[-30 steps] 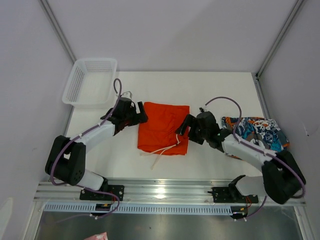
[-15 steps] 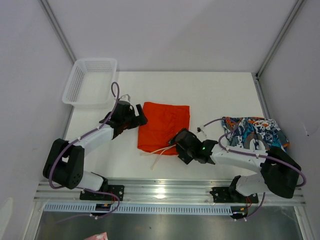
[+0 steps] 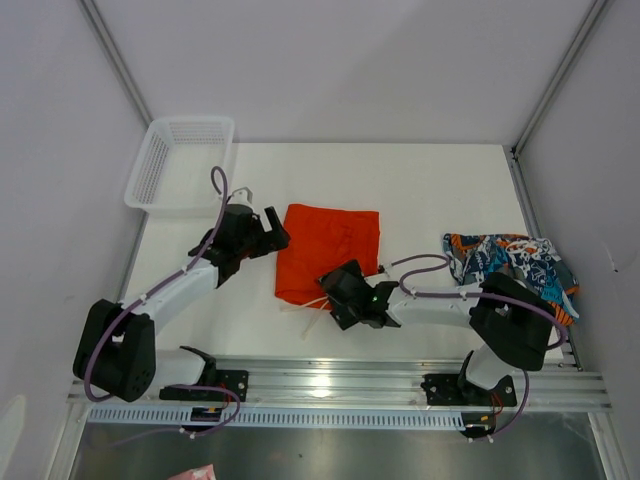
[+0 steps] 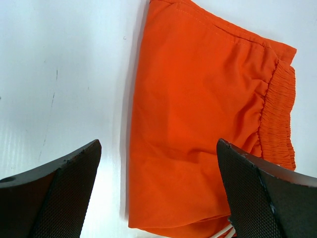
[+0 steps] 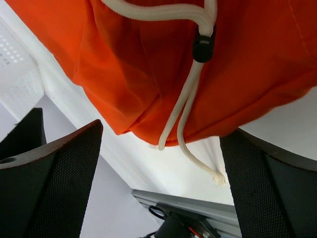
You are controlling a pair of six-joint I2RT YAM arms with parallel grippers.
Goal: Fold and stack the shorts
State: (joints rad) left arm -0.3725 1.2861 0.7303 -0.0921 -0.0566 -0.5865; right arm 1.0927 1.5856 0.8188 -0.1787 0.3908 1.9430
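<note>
The plain orange shorts (image 3: 328, 252) lie folded in the middle of the table, their white drawstring (image 3: 312, 303) trailing off the near edge. The printed shorts (image 3: 512, 263) lie crumpled at the right. My left gripper (image 3: 268, 232) is open and empty beside the orange shorts' left edge; the left wrist view shows the orange cloth (image 4: 208, 124) between its fingers. My right gripper (image 3: 335, 295) is open at the shorts' near edge; its wrist view shows the orange hem (image 5: 163, 64) and the drawstring (image 5: 190, 104) hanging between its fingers.
A white mesh basket (image 3: 180, 162) stands at the back left corner. The aluminium rail (image 3: 330, 380) runs along the near edge. Grey walls close in the left, back and right sides.
My right arm has swung from the shorts' right side down and left to their near edge. My left gripper has shifted slightly left, away from the left edge.
</note>
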